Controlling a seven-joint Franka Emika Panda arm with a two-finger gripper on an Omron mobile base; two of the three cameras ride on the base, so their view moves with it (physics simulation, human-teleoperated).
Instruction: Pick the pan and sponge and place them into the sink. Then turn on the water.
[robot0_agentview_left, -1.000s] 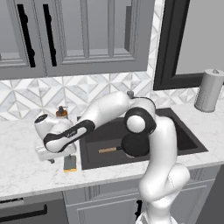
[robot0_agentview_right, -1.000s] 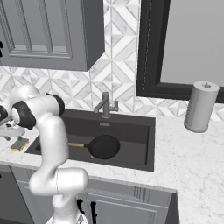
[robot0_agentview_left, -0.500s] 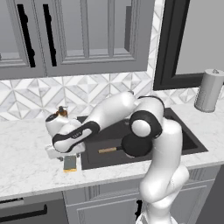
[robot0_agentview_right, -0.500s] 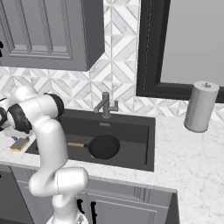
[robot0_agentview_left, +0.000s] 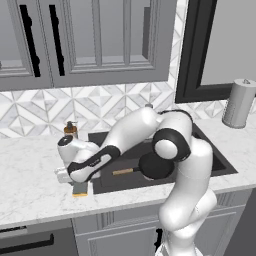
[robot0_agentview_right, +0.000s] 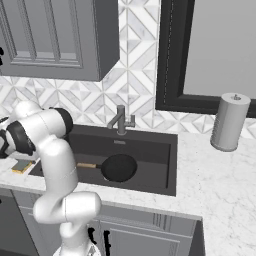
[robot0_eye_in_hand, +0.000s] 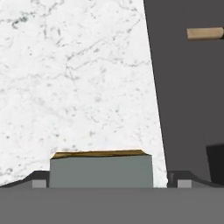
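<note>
**Tool low over sponge, pan in sink**

Left base view, left to right: the sponge (robot0_agentview_left: 80, 189) lies flat on the white marble table (robot0_agentview_left: 30, 175), just beside the sink's left front corner, grey-green side up, yellow layer showing along its edge. Long axis hard to tell here; in the hand view the sponge (robot0_eye_in_hand: 101, 169) runs broadside across the gap between the two fingertips. The tool (robot0_agentview_left: 75, 181) sits right over it, jaws spread wide and released, nothing gripped; contact with the sponge can't be told. A soap dispenser (robot0_agentview_left: 70, 129) stands behind on the table.

The arm reaches from the base at lower right, elbow bent over the sink (robot0_agentview_left: 220, 162), forearm sloping down and left to the wrist, hand pointing down at the table.

The pan (robot0_agentview_right: 119, 167) lies flat on the sink floor, handle pointing left toward the sponge, long axis along the sink's length. The faucet (robot0_agentview_right: 120, 120) stands at the back rim. A paper towel roll (robot0_agentview_right: 229, 122) stands upright on the table far right.
</note>
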